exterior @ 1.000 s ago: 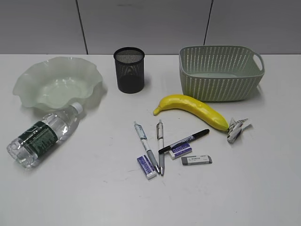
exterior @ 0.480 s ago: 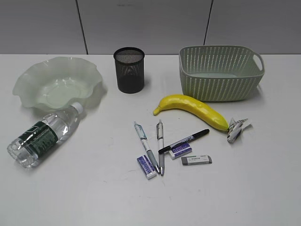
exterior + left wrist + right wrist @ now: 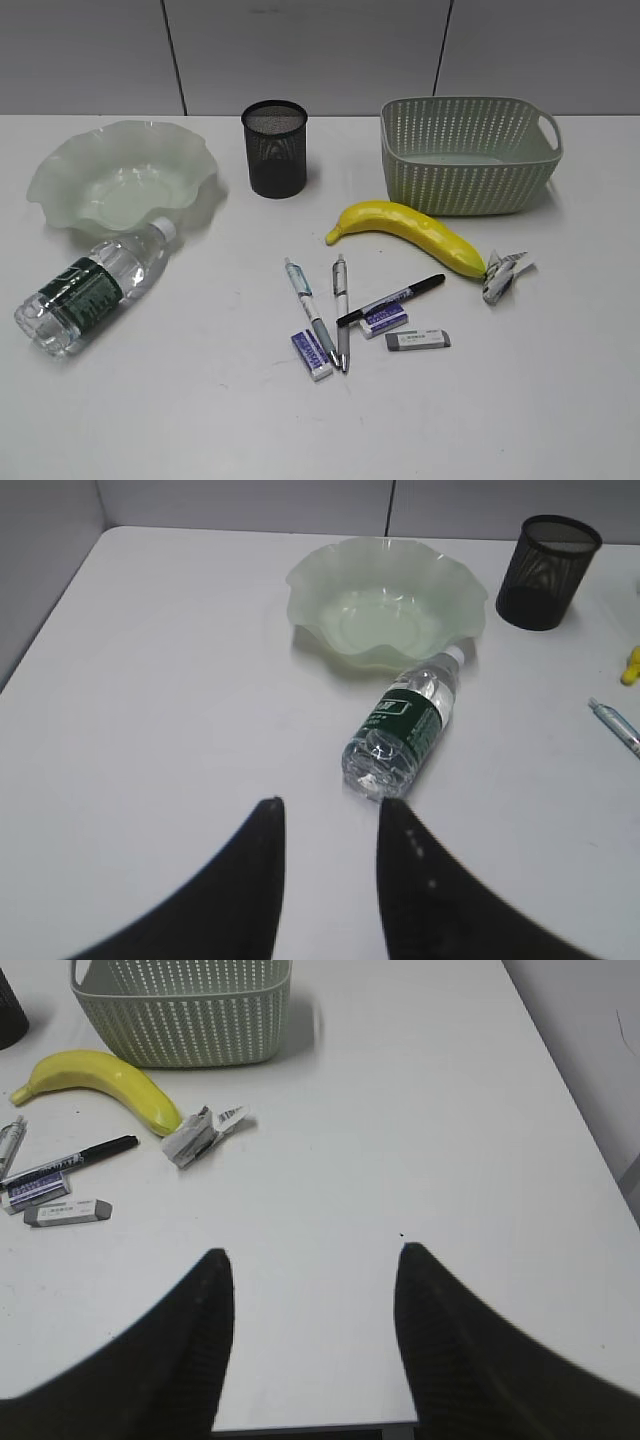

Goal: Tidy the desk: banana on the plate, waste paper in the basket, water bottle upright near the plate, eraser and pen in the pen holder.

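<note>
The banana [image 3: 410,235] lies on the white tabletop [image 3: 560,400] just in front of the basket [image 3: 468,152], its stem end pointing left and its other end near the waste paper [image 3: 503,272], a crumpled scrap with a barcode tag that sits just right of it. The basket stands upright at the back right, apart from the banana.

In front of the banana lie the writing things: two light-coloured pens [image 3: 318,313] side by side, and a black marker [image 3: 392,299] lying at a slant, its tip toward the banana. Three erasers are with them: one [image 3: 311,354] beside the left pen, one [image 3: 383,320] touching the marker, and a grey one [image 3: 418,340] just right of that. The black mesh pen holder [image 3: 274,148] stands upright at the back centre.

The water bottle [image 3: 92,287] lies on its side at the left, cap toward the plate [image 3: 122,180], a pale green wavy-rimmed dish behind it; cap and rim are just beside each other.

The left claw [image 3: 328,825] is held high, well short of the bottle, jaws parted and holding nothing. The right claw [image 3: 312,1280] hangs over bare tabletop at the right, jaws spread wide and empty, well apart from the waste paper.
</note>
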`<action>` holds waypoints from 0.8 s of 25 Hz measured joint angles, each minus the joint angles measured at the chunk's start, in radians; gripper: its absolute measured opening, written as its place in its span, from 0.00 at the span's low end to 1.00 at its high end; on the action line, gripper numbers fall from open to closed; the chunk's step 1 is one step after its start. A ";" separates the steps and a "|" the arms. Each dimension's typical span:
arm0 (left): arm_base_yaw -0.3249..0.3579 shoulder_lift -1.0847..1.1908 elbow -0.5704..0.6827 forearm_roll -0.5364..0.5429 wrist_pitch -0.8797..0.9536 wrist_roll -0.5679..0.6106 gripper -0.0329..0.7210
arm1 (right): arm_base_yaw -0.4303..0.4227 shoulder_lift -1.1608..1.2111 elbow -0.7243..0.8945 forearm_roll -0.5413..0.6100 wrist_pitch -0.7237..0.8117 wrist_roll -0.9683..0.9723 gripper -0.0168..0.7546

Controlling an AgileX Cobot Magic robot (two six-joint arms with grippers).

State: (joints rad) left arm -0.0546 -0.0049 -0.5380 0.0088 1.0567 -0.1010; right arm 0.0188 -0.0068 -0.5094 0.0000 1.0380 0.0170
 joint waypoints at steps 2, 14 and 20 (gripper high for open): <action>-0.020 0.000 0.000 -0.003 -0.001 0.000 0.36 | 0.000 0.000 0.000 0.000 0.000 0.000 0.56; -0.061 0.336 -0.026 -0.157 -0.432 0.027 0.36 | 0.000 0.000 0.000 0.000 0.000 0.000 0.56; -0.061 0.748 -0.119 -0.553 -0.548 0.509 0.36 | 0.000 0.000 0.000 0.000 0.000 0.000 0.56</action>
State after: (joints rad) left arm -0.1160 0.7432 -0.6573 -0.5442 0.5088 0.4081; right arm 0.0188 -0.0068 -0.5094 0.0000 1.0380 0.0170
